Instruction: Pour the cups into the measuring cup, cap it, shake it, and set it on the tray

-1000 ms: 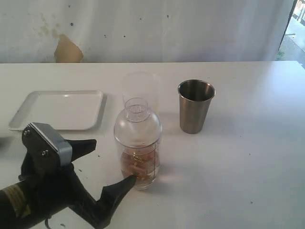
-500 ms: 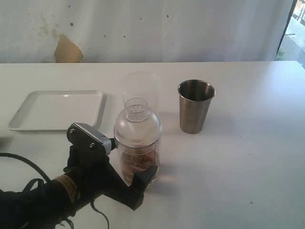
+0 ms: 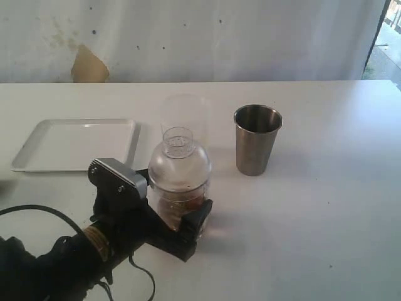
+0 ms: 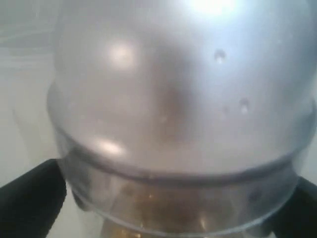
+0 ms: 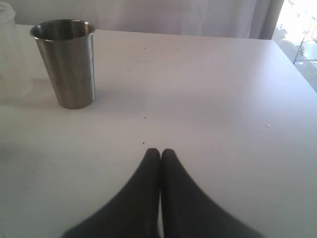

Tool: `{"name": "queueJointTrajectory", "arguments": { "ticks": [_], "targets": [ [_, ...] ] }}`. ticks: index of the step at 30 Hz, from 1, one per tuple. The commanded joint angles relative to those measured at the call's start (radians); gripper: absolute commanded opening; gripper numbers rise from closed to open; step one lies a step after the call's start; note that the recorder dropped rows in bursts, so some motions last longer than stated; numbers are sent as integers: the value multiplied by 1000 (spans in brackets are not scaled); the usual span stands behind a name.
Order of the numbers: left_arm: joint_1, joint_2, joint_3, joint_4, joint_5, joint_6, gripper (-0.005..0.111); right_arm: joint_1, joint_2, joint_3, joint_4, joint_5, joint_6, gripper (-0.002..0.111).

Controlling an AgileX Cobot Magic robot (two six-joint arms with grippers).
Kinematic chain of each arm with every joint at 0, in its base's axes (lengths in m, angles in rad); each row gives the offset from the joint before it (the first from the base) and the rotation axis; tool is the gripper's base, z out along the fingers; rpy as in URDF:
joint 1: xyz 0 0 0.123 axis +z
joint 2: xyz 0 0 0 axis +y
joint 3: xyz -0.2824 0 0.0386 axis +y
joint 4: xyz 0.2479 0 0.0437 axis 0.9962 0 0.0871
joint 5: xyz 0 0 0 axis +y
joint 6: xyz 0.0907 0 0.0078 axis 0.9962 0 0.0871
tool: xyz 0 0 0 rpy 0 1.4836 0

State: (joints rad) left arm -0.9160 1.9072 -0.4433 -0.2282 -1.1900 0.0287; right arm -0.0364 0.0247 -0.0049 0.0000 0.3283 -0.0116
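The measuring cup [image 3: 180,179], clear with a domed clear cap [image 4: 183,89] and brownish contents low inside, stands mid-table. My left gripper [image 3: 182,218] is open around its lower part, one black finger on each side; in the left wrist view the cup fills the frame between the fingers [image 4: 29,198]. The steel tumbler [image 3: 257,139] stands upright to its right, also in the right wrist view as the steel tumbler [image 5: 64,64]. The white tray [image 3: 75,145] lies at the left. My right gripper [image 5: 160,151] is shut on nothing, above bare table. The wooden cup is out of view.
A frosted plastic cup [image 3: 183,111] stands just behind the measuring cup, between the tray and the steel tumbler. A black cable [image 3: 37,213] trails from the left arm near the front left. The wall runs along the table's far edge.
My left gripper has swung in from the front left and moved forward round the measuring cup's base. The cup's top has shifted slightly left.
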Motion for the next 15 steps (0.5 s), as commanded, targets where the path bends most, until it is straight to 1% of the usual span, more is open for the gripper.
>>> {"name": "queueJointTrajectory", "arguments": {
  "ticks": [1, 6, 10, 15],
  "targets": [
    [-3, 1, -37, -23, -1, 28, 105, -4, -5, 5, 0, -8, 3, 0],
    [-3, 0, -87, -18, 28, 40, 105, -4, -5, 5, 0, -8, 3, 0],
    [-3, 0, -129, -22, 94, 60, 105, -4, -5, 5, 0, -8, 3, 0],
    [-3, 0, -127, -47, 101, 65, 105, -4, -5, 5, 0, -8, 3, 0]
  ]
}}
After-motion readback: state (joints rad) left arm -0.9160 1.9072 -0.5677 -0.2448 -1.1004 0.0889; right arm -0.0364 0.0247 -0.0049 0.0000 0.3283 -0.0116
